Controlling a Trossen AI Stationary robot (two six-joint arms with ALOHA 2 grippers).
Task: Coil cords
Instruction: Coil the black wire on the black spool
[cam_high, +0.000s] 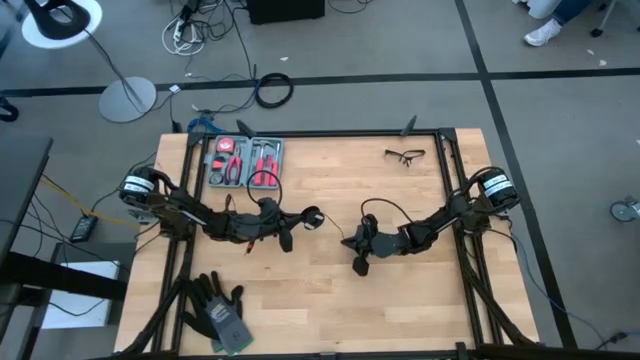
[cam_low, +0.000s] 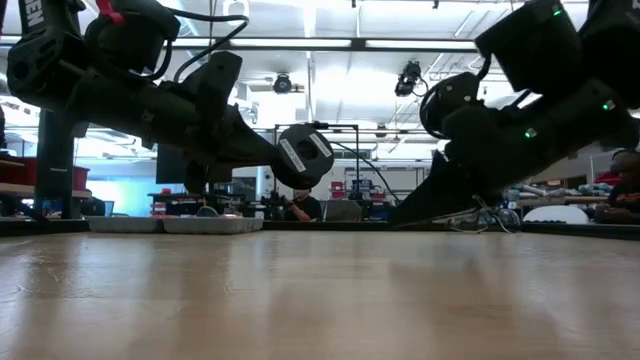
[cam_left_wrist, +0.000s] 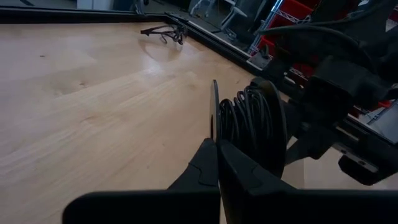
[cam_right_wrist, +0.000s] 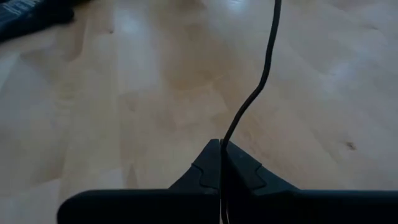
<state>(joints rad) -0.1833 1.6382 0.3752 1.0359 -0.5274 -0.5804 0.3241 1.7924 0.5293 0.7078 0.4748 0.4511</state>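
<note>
Hands, two, close together mid-worktop (cam_high: 330, 320). Right hand (cam_right_wrist: 221, 155) pinches the thin black cord (cam_right_wrist: 261, 81), which rises clear of the wood. Left hand (cam_left_wrist: 216, 152) pinches the cord's round puck (cam_left_wrist: 214, 115), wound coils (cam_left_wrist: 249, 121) beside it. Glasses (cam_high: 404, 155) at the far edge; tool tray (cam_high: 245, 162), gloves (cam_high: 218, 310) leftward.

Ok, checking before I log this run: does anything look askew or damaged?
Nothing stands out. The left gripper is shut on the coiled cord; the right gripper pinches its free end. Glasses and gloves lie undisturbed.
</note>
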